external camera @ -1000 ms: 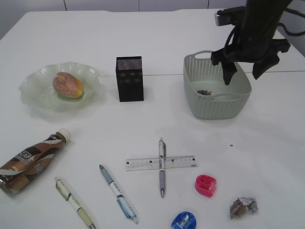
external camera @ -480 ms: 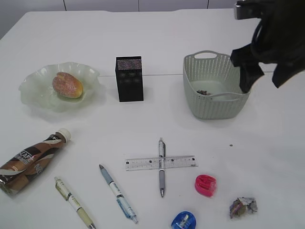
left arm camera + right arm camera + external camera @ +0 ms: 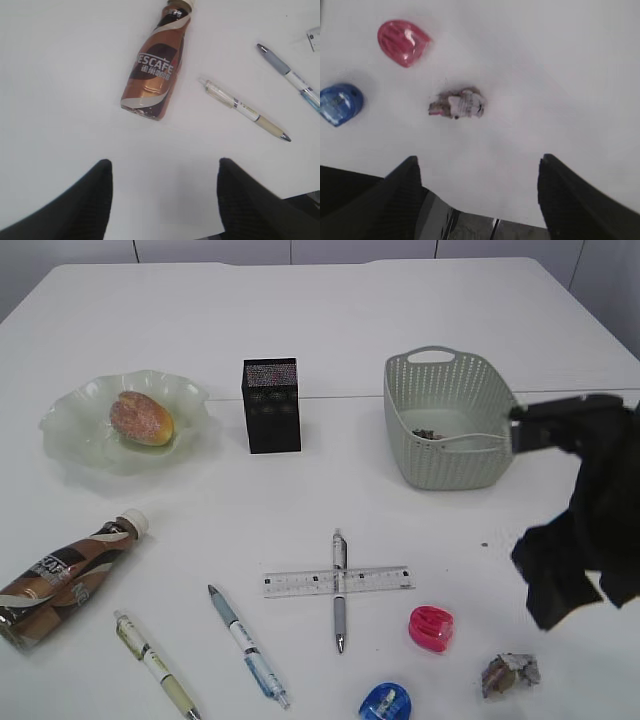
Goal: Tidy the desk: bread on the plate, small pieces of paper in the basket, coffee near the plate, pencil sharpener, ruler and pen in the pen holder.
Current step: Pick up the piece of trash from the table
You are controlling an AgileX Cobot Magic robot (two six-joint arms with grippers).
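— Bread first: is it done?
— Yes. The round sugared bread roll [image 3: 142, 418] lies on the wavy pale-green glass plate [image 3: 75, 445] at far left. The brown coffee bottle [image 3: 66, 574] lies on its side on the white worktop [image 3: 300, 340], nearer than the plate and apart from it; I judge that step not finished.
— Paper?
— One dark scrap [image 3: 432, 434] sits in the grey-green woven basket [image 3: 452, 468]. A crumpled paper ball [image 3: 458, 104] lies at near right.
— And the black mesh pen holder [image 3: 271, 406]?
— Whether anything is in it I cannot tell. The clear ruler [image 3: 338, 582], three pens [image 3: 340, 589], the red sharpener [image 3: 431, 628] and the blue sharpener [image 3: 386, 704] are all on the worktop.
— Pincers?
— The right pincer [image 3: 477, 192] stands released, empty, above the paper ball. The left pincer [image 3: 162, 195] is released too, near the bottle.
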